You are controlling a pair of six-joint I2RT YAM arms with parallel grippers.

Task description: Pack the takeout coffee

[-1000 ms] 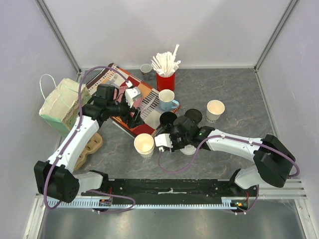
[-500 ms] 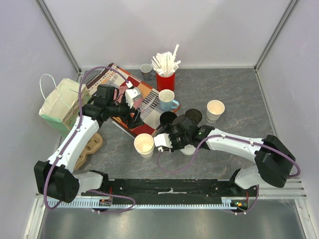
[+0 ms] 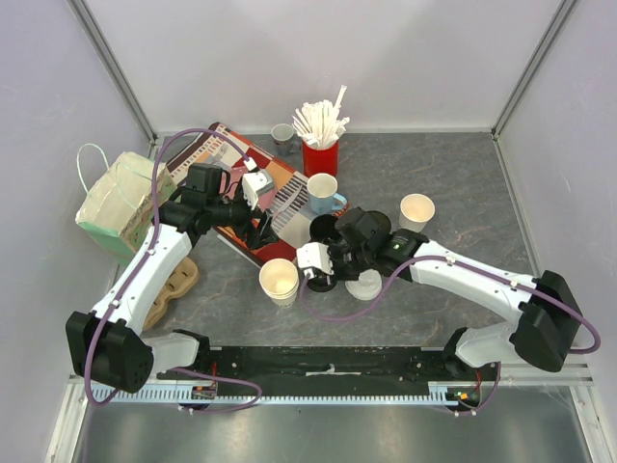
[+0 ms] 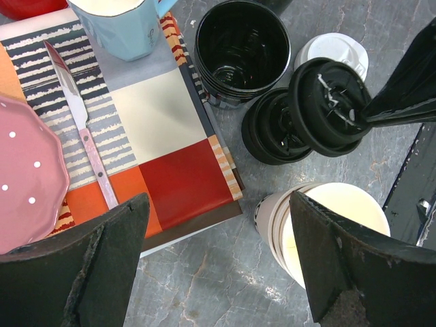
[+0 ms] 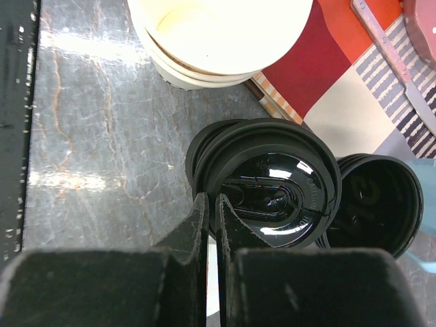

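My right gripper (image 5: 211, 201) is shut on the rim of a black lid (image 5: 279, 184) and holds it just above a stack of black lids (image 5: 204, 153). The left wrist view shows that lid (image 4: 334, 102) raised beside the stack (image 4: 272, 133), with a white lid (image 4: 340, 49) behind. In the top view my right gripper (image 3: 324, 280) is left of the white lid (image 3: 364, 285). My left gripper (image 4: 218, 201) is open and empty over the placemat's corner (image 3: 264, 230). A small paper cup (image 3: 282, 134) with a dark inside stands at the back. Another paper cup (image 3: 416, 212) looks pale inside.
A stack of empty paper cups (image 3: 279, 280) stands near the lids. A glossy black mug (image 4: 242, 48) and a light-blue mug (image 4: 119, 24) stand by the placemat, and a knife (image 4: 82, 122) and a pink plate (image 4: 27, 177) lie on it. A red holder (image 3: 320, 156), a bag (image 3: 116, 203) and a brown carrier (image 3: 174, 285) are further off.
My right arm has risen, lifting the black lid off the stack and uncovering the white lid. My left arm has not moved.
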